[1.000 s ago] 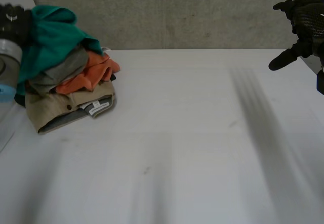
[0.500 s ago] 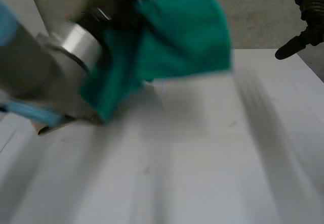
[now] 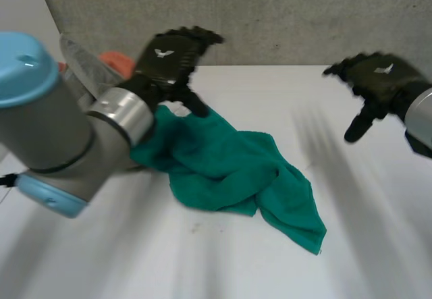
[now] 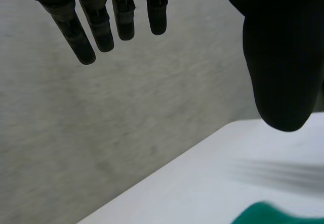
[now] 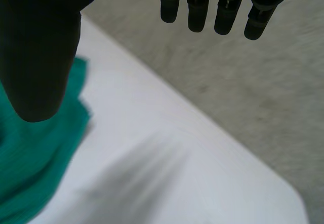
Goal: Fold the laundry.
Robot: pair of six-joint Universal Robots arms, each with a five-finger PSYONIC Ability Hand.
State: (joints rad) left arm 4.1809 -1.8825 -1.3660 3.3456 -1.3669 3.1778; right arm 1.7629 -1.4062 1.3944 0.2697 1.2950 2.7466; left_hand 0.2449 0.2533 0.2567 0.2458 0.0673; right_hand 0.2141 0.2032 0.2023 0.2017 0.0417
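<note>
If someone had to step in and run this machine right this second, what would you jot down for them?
The left hand is open and empty, at the end of the green cloth nearest the pile.
The right hand is open and empty, in the air on the cloth's other side.
The green cloth lies crumpled mid-table, unfolded.
The pile of clothes sits behind the left arm, mostly hidden.
Done: one cloth is out on the table.
Left: spread it flat, fold it, then do the pile.
</note>
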